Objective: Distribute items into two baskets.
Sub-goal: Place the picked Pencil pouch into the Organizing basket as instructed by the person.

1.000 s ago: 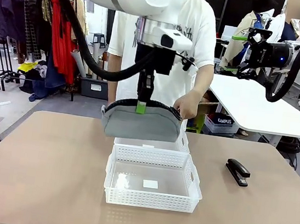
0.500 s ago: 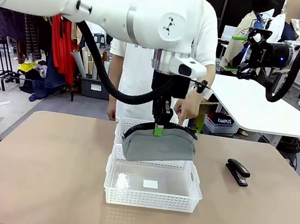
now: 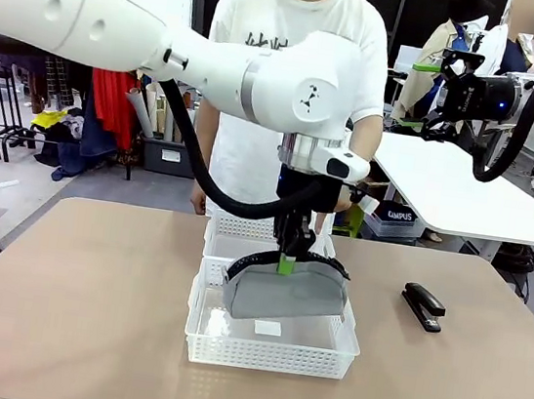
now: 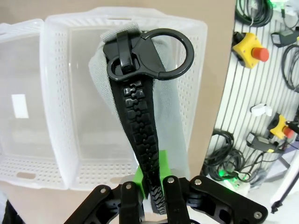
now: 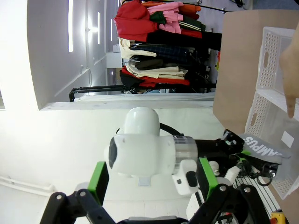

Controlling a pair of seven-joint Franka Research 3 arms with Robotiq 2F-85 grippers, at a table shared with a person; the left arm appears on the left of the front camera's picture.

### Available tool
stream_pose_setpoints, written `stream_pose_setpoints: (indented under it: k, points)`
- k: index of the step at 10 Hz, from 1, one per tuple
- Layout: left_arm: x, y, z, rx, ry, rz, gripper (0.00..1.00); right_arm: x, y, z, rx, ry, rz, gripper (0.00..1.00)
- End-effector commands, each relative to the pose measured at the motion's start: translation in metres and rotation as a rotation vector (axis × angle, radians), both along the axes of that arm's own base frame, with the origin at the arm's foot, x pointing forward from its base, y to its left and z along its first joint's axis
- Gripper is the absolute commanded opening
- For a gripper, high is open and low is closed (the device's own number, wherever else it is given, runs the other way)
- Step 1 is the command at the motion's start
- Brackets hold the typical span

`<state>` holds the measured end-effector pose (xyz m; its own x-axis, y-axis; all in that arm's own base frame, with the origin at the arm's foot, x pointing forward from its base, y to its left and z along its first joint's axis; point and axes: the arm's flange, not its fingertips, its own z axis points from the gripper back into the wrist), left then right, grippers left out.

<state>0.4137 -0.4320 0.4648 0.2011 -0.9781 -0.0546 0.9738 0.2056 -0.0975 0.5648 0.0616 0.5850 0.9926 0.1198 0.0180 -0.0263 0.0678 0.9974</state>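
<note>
The grey pencil pouch [image 3: 284, 296] hangs by its black zipper [image 4: 140, 112] from my left gripper [image 3: 285, 262], which is shut on the zipper's top edge. The pouch hangs just above the larger, nearer basket [image 3: 271, 356], slightly tilted. In the left wrist view the green pads [image 4: 163, 164] pinch the zipper above that basket [image 4: 60, 140]. The smaller basket [image 3: 240, 226] stands right behind the larger one. The black stapler [image 3: 423, 307] lies on the table to the right. My right gripper [image 3: 437, 88] is held high at the right, open with nothing in it.
A person in a white shirt stands at the table's far edge, one hand [image 3: 350, 197] behind my left arm. The tan table [image 3: 75, 312] has free room on both sides of the baskets. A white table [image 3: 464, 196] stands beyond at the right.
My left arm has carried the pouch forward and down, from above the far baskets' edge to just above the larger basket. The person's hand still points down over the smaller basket.
</note>
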Motion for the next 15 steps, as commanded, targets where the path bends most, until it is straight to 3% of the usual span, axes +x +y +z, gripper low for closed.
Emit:
stream_pose_setpoints:
  k: [1, 3, 4, 9, 15]
  points:
    - [0.001, 0.003, -0.012, 0.004, -0.032, -0.039, 0.0, -0.001, 0.0, 0.002, 0.002, -0.004, 0.001, 1.0]
    - [0.004, 0.005, -0.02, 0.002, -0.034, -0.079, 0.0, -0.001, 0.0, 0.002, 0.002, -0.004, 0.001, 1.0]
    - [0.006, -0.001, -0.016, 0.011, -0.013, -0.028, 0.0, -0.001, 0.0, 0.002, 0.002, -0.004, 0.001, 1.0]
    - [0.016, -0.001, -0.029, 0.005, -0.015, -0.04, 0.0, -0.001, 0.0, 0.002, 0.002, -0.004, 0.001, 1.0]
    - [0.033, 0.0, -0.069, 0.039, -0.122, -0.05, 0.0, -0.001, 0.0, 0.002, 0.002, -0.004, 0.001, 1.0]
